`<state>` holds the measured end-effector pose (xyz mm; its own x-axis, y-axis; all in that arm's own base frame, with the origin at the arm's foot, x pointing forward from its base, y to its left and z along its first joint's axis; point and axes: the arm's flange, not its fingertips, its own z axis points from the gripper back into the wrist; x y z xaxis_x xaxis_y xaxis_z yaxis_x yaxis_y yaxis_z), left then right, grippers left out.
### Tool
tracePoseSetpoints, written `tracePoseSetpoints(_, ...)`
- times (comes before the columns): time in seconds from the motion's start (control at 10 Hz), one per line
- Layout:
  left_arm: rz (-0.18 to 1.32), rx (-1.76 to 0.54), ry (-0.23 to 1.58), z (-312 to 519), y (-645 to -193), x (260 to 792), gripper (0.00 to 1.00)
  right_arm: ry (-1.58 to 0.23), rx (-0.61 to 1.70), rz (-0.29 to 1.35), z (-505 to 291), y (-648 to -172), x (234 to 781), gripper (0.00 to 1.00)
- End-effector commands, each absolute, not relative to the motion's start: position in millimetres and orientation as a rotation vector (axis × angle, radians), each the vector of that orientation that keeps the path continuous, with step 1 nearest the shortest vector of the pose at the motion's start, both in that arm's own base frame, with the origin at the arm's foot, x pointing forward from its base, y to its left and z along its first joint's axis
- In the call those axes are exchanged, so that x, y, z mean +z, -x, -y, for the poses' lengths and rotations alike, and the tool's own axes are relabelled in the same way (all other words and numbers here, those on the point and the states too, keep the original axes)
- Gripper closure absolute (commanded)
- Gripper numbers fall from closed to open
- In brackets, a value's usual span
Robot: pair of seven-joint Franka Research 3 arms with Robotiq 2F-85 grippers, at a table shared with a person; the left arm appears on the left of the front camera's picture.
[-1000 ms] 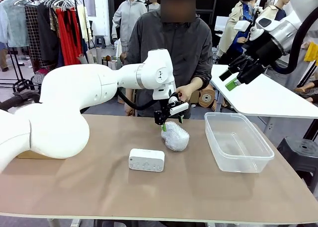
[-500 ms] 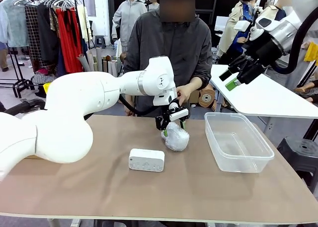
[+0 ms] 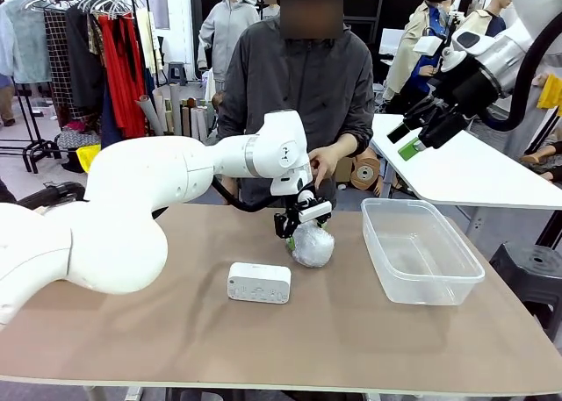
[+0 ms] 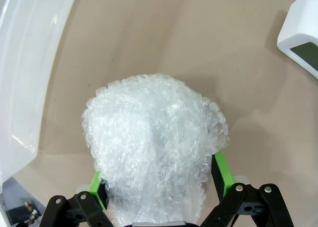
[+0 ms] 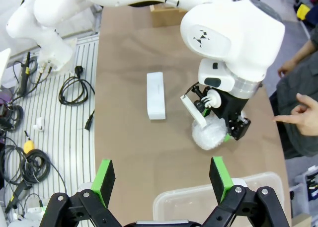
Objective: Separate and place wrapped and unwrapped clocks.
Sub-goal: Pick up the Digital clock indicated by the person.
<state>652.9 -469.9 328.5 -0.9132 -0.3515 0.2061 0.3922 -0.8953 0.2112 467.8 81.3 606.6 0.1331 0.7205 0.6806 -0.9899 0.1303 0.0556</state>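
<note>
The left arm is stretching in from the left over the table (image 3: 176,348), elbow bent and wrist pointing straight down. The bare white clock (image 3: 259,282) is standing upright near the table's middle. Just to its right, the left gripper (image 3: 305,235) is straddling the bubble-wrapped clock (image 3: 314,247), with its green pads (image 4: 221,170) spread wide at either side. The person's hand (image 3: 321,162) is hanging just behind the wrist. The clear tub (image 3: 435,294) is sitting farther right. The right gripper (image 3: 407,140) is hanging high at the right, fingers spread apart and holding nothing.
</note>
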Motion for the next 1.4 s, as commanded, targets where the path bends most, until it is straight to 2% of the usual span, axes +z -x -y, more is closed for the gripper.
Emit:
tracePoseSetpoints(0.0, 0.35, -2.721, 0.22, 470.9, -652.4, 330.5, 0.0, -0.572, 1.34, 0.592, -81.9, -465.5, 605.5, 0.0)
tracePoseSetpoints(0.2, 0.35, -2.721, 0.22, 470.9, -652.4, 330.5, 0.0, -0.572, 1.34, 0.592, -81.9, -465.5, 605.5, 0.0)
tracePoseSetpoints(0.3, 0.352, -2.724, 0.227, 470.5, -652.6, 328.4, 0.04, -0.572, 1.34, 0.592, -81.9, -465.5, 605.5, 0.0)
tracePoseSetpoints(0.7, 0.208, -2.734, 0.113, 454.7, -653.6, 352.7, 0.83, -0.572, 1.34, 0.592, -81.9, -465.5, 605.5, 0.0)
tracePoseSetpoints(0.8, 0.173, -2.717, 0.081, 450.8, -651.3, 362.7, 1.0, -0.572, 1.34, 0.592, -81.9, -465.5, 605.5, 0.0)
tracePoseSetpoints(1.3, 0.002, -2.565, -0.043, 417.2, -635.9, 443.0, 1.0, -0.572, 1.34, 0.592, -81.9, -465.5, 605.5, 0.0)
